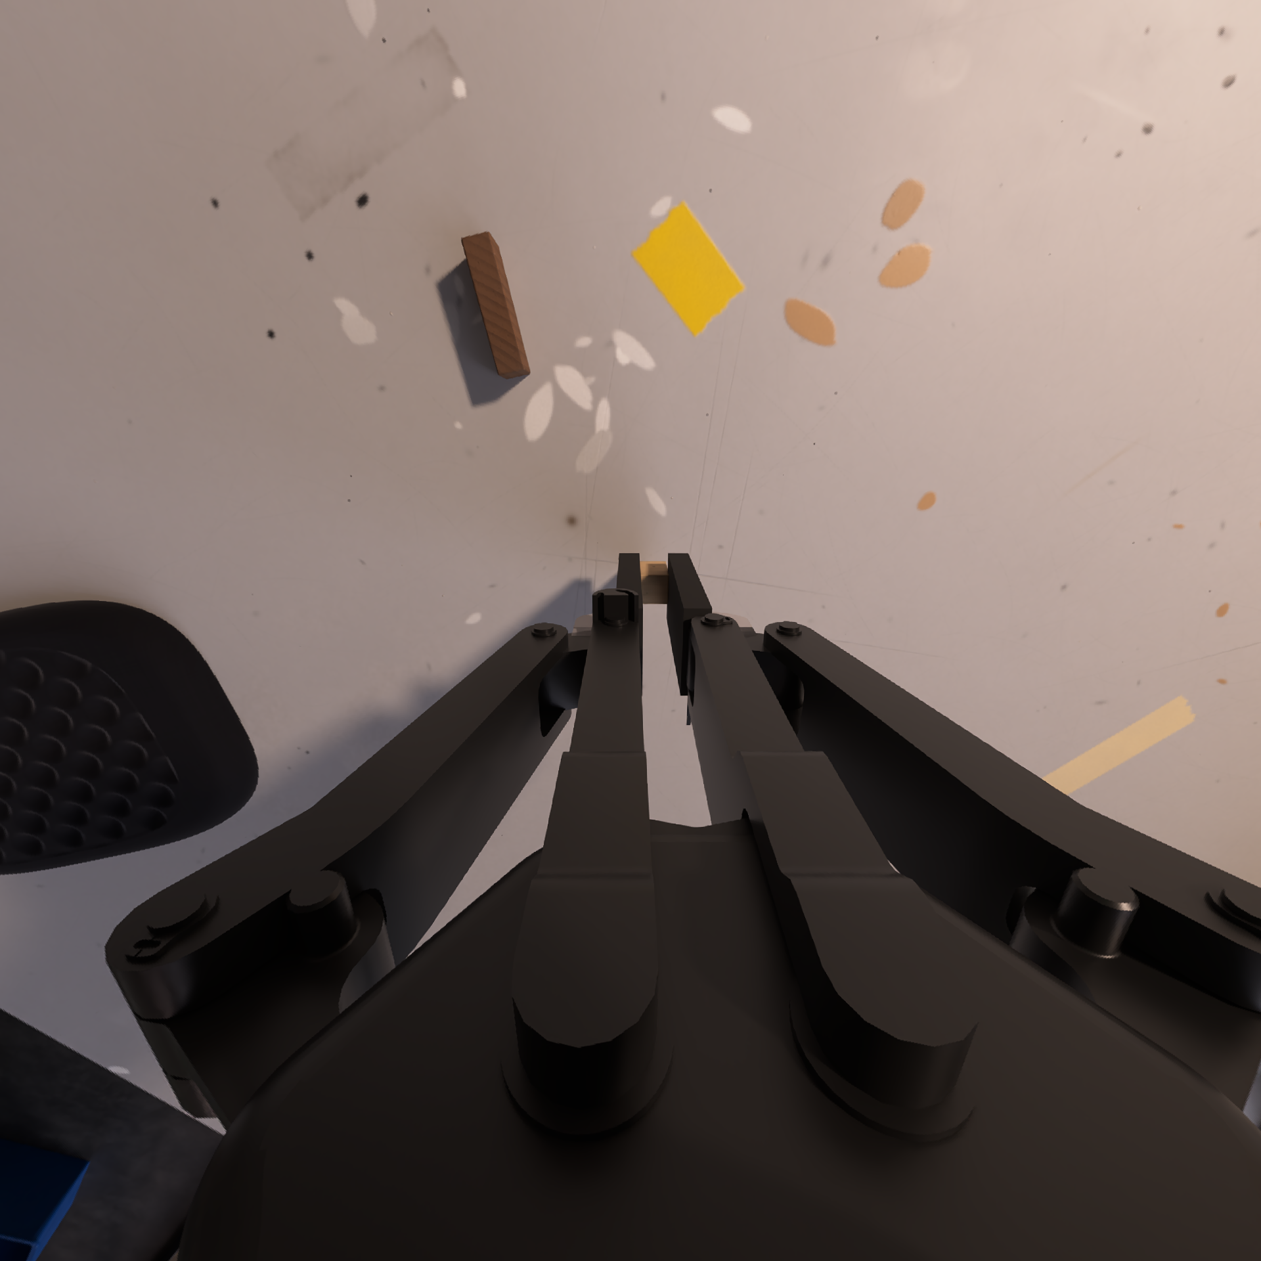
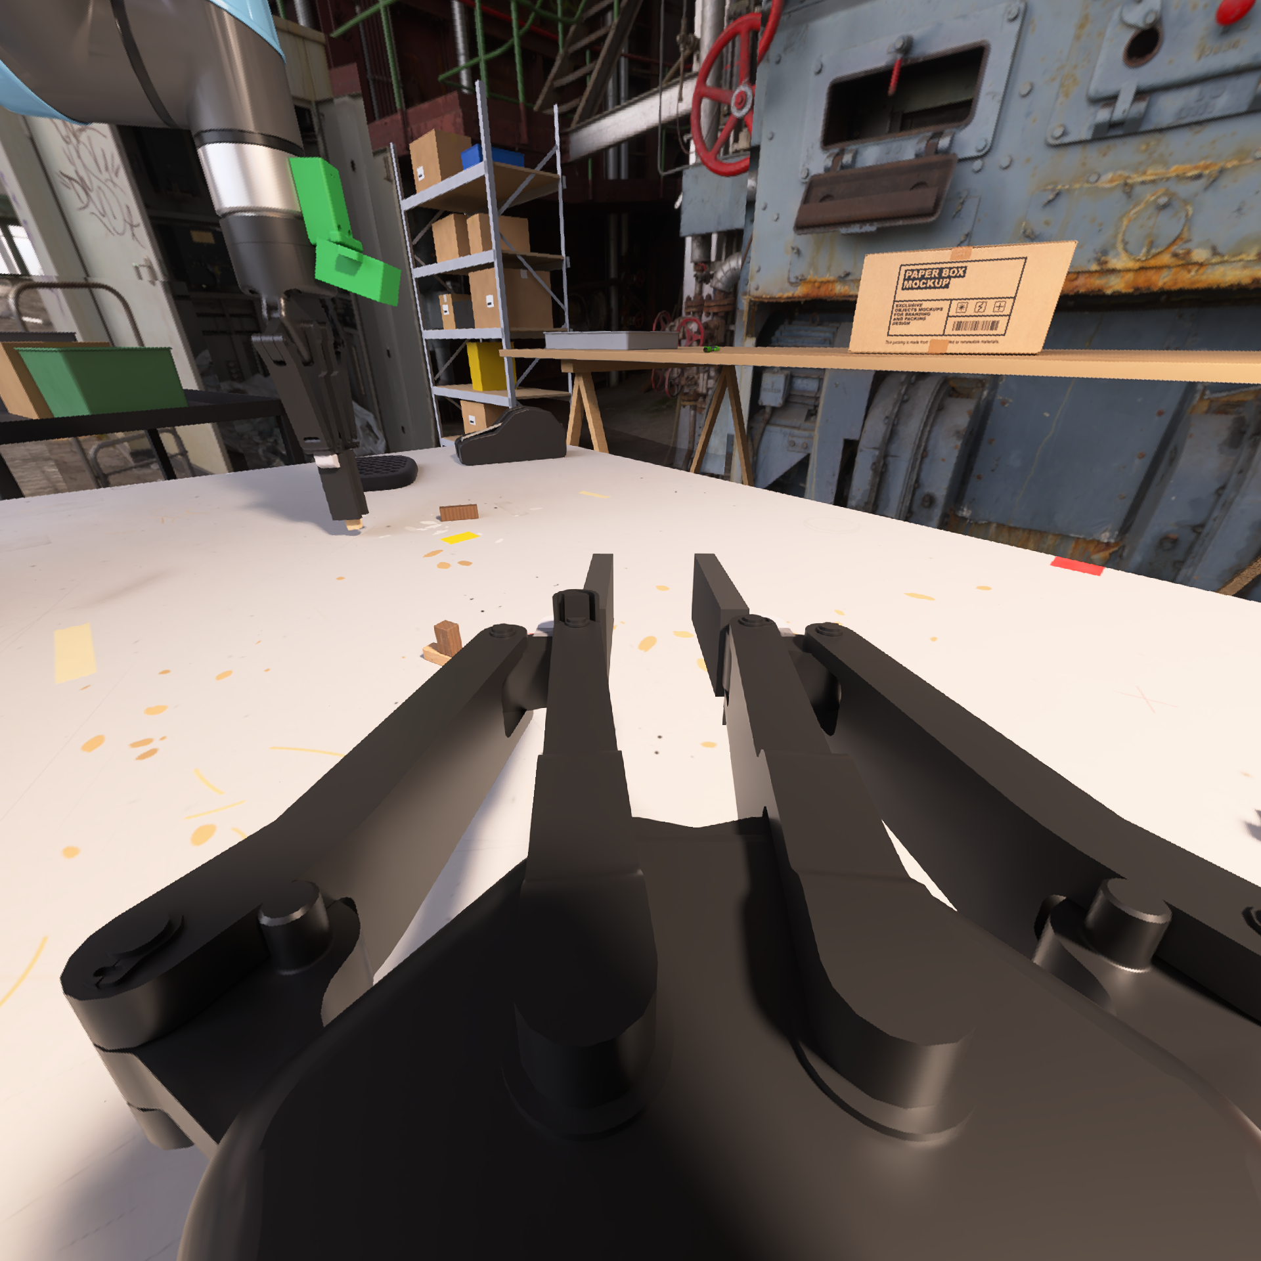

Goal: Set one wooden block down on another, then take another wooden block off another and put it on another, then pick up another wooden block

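Observation:
My left gripper (image 1: 655, 570) is shut on a small light wooden block (image 1: 654, 576), held just above the white table (image 1: 205, 443). In the right wrist view the same gripper (image 2: 353, 522) points down with the light block (image 2: 353, 524) showing at its tips. A dark brown wooden block (image 1: 495, 303) lies on the table ahead and to the left; it also shows in the right wrist view (image 2: 458, 512). A brown block stands on a lighter block (image 2: 443, 645) beside my right gripper's left finger. My right gripper (image 2: 651, 570) is open and empty above the table.
A yellow tape patch (image 1: 688, 267) lies right of the dark block. A black perforated pad (image 1: 89, 737) sits at the left; a black tape dispenser (image 2: 512, 437) stands at the table's far edge. Paint spots dot the table. Shelves and a trestle table stand behind.

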Robot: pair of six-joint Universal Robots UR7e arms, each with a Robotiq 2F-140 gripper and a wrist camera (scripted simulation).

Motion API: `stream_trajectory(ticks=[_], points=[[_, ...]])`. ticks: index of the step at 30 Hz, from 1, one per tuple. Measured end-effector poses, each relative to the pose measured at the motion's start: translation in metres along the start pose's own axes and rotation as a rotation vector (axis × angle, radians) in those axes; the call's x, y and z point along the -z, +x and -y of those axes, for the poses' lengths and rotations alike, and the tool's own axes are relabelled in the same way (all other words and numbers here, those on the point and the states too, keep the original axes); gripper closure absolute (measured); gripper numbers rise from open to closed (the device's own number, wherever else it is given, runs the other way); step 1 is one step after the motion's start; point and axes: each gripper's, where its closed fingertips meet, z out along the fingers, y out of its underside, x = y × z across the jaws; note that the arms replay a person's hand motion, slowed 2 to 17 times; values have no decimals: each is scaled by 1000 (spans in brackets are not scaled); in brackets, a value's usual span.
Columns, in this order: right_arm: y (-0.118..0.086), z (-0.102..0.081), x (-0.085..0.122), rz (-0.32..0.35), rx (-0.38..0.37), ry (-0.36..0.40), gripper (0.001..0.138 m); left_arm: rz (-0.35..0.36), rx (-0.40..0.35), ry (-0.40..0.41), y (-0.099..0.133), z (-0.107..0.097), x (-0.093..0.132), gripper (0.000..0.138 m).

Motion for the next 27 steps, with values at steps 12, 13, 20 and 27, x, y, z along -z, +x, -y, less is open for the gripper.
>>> stream_trajectory(ticks=[12, 13, 20, 27], points=[[0, 0, 0, 2, -4, -2, 108, 15, -14, 84, 6, 6, 20, 127], [0, 0, 0, 2, -4, -3, 108, 17, -17, 93, 7, 6, 23, 127], [0, -1, -1, 2, -5, -4, 108, 26, -44, 178, 17, 13, 42, 127], [0, -1, -1, 3, -4, -6, 108, 31, -78, 294, 31, 23, 65, 127]])
